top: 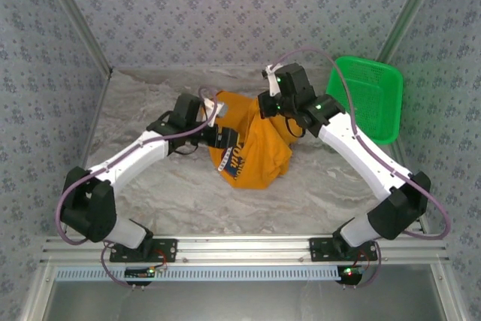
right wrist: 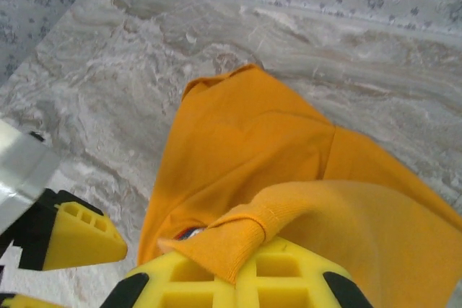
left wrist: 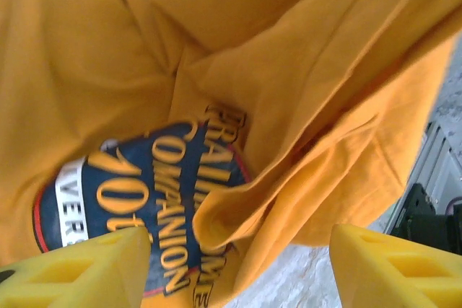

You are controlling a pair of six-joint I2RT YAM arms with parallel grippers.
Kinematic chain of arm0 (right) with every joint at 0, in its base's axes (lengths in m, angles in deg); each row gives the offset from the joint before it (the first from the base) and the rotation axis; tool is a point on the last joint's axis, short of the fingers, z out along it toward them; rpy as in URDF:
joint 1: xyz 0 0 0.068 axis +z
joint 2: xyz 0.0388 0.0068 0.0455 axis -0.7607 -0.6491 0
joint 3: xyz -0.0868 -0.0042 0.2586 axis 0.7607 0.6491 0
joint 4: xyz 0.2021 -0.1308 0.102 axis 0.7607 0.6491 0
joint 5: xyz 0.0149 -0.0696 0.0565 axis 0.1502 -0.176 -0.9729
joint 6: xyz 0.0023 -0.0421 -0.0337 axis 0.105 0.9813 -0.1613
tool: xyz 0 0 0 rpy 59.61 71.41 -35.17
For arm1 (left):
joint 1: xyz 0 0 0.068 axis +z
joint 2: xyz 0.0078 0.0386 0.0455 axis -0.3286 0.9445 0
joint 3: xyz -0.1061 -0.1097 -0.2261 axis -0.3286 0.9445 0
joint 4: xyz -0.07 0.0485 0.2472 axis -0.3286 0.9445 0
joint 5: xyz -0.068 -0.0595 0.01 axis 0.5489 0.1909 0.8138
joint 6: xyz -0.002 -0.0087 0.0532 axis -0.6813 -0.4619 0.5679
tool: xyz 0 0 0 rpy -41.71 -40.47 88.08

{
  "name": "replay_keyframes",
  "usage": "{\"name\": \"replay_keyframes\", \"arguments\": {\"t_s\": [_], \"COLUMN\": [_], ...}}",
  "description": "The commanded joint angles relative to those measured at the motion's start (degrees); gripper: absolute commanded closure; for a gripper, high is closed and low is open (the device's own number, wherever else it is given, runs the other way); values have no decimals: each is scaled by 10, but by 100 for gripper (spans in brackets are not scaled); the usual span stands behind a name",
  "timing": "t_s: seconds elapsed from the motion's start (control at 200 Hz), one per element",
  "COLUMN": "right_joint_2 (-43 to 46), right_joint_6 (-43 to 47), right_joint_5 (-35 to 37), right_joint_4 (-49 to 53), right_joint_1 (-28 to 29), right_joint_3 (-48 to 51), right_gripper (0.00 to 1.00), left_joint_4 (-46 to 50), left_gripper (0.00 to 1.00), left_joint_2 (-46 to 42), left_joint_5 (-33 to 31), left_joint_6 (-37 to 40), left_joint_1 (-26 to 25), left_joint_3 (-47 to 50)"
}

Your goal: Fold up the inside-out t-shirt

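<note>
A grey marbled tabletop (top: 150,186) fills the floor of a booth walled in pale patterned paper. The inside-out t-shirt (top: 255,148) lies near its middle as a bunched orange heap, its long axis running from the far side toward the near edge, with a dark printed badge showing on the side facing the left arm. The right hand (right wrist: 231,265) is clenched on a ribbed edge of the cloth at the heap's far right corner. The left hand (left wrist: 242,272) stands released, fingers wide apart, with the shirt directly ahead of it and a loose fold drooping between them. The heap sits between the two hands, so the free left hand is judged best placed for the next grasp. A green basket (top: 368,95) stands well apart at the far right.
</note>
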Motion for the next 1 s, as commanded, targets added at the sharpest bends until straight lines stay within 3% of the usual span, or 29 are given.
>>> {"name": "replay_keyframes", "arguments": {"t_s": [0.0, 0.165, 0.44, 0.69, 0.994], "right_joint_2": [41, 76, 113, 127, 129], "right_joint_6": [-1, -5, -12, -8, -5], "right_joint_5": [-16, -15, 12, 22, 22], "right_joint_4": [8, 15, 22, 44, 47], "right_joint_1": [10, 30, 54, 64, 65], "right_joint_3": [24, 55, 89, 93, 95], "right_gripper": [100, 100, 100, 100, 100], "left_joint_4": [-69, -149, -295, -360, -407], "left_gripper": [34, 34, 34, 44, 42], "left_joint_2": [-23, -9, 52, 86, 65], "left_joint_5": [-8, 8, 9, -3, 11], "left_joint_6": [-17, -51, -127, -163, -205], "left_joint_1": [-5, -8, -77, -75, -36], "left_joint_3": [33, 87, 154, 184, 223]}}
